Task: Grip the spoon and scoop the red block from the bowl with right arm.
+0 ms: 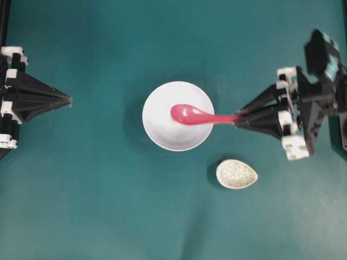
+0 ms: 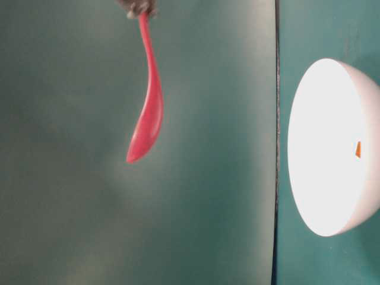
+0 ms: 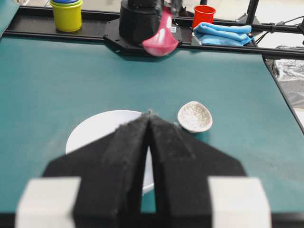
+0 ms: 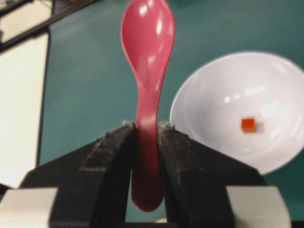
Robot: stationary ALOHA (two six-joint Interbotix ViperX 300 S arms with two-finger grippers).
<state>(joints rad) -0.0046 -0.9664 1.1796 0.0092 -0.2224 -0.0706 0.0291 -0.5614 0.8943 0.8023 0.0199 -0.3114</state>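
Fingers of the left gripper [image 1: 69, 101] are pressed together at the left of the table, well apart from the white bowl [image 1: 157, 135] at the centre, where the red block [image 4: 248, 125] lies on the bowl's floor. Above the bowl, the pink spoon [image 1: 198, 115] runs left-right, head pointing left over the bowl, handle pinched by the right gripper [image 1: 236, 118].
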